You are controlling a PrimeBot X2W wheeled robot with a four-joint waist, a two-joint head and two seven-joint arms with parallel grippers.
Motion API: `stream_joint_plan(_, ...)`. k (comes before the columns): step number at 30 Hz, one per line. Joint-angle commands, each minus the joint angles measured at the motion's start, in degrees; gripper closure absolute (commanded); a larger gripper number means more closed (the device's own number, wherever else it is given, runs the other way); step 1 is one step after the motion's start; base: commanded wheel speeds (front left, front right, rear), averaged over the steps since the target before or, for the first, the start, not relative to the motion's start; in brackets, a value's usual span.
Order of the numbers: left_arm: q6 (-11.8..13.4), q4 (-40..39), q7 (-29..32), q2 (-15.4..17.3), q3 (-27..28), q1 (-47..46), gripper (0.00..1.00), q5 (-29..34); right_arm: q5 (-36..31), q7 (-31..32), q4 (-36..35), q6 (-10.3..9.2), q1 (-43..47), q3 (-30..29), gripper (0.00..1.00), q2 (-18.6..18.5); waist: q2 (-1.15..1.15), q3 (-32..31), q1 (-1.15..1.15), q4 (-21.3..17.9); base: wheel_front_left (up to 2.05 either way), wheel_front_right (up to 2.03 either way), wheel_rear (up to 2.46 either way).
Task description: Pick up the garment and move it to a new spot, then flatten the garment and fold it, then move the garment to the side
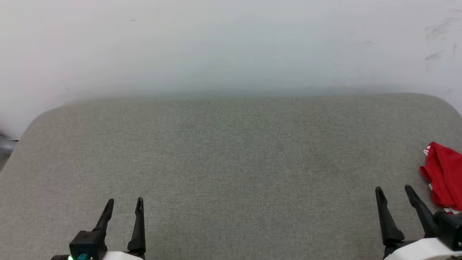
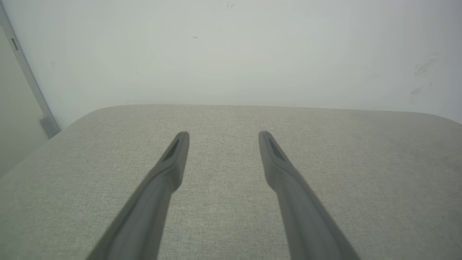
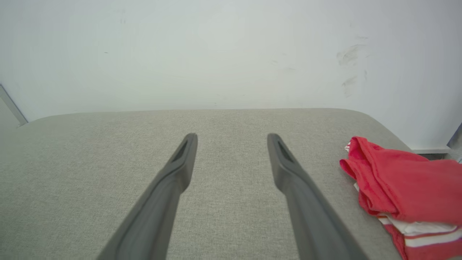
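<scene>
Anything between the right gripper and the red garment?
Nothing visible. The open right gripper is just left of the folded garment on the grey padded surface; only bare surface lies between them.

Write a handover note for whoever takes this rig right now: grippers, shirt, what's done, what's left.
Left gripper: open, empty, over the grey padded surface.
Right gripper: open, empty, just left of the shirt, not touching it.
Shirt: red with white striped trim, folded at the surface's right edge, partly cut off in the head view.
Done: probably everything; the shirt looks folded and set aside.
Left: probably nothing.
</scene>
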Motion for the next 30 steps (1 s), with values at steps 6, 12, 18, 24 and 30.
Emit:
stream_joint_plan(6, -0.6, 0.2, -0.3, -0.2, -0.2, 2.2, 0.00, 0.3, -1.1, 1.8, -3.1, -0.08, 3.0, 1.6, 0.00, 0.6, 0.00, -1.7, 0.01, 0.2, 0.00, 0.00, 0.00)
stream_joint_plan(12, -1.1, 1.0, -0.3, -0.7, -0.2, 2.8, 0.00, 0.1, -1.8, 2.8, -4.2, -0.08, 3.7, 2.0, 0.00, 0.8, 0.00, -2.7, 0.01, 0.3, 0.00, 0.00, 0.00)
stream_joint_plan(18, -1.5, 1.7, -0.4, -1.0, 0.0, 2.8, 0.00, 0.1, -2.1, 3.4, -4.7, -0.08, 4.0, 2.1, 0.00, 0.9, 0.00, -2.9, 0.01, 0.1, 0.00, 0.00, 0.00)
stream_joint_plan(24, -1.6, 2.2, -0.4, -1.0, 0.2, 2.2, 0.00, 0.2, -2.3, 3.6, -5.0, -0.08, 3.8, 2.3, 0.00, 1.0, 0.00, -2.6, 0.01, -0.2, 0.00, 0.00, 0.00)
stream_joint_plan(30, -1.6, 2.4, -0.4, -1.1, 0.6, 1.8, 0.00, 0.4, -1.7, 3.9, -5.6, -0.08, 3.9, 2.4, 0.00, 1.0, 0.00, -2.3, 0.01, -0.3, 0.00, 0.00, 0.00)
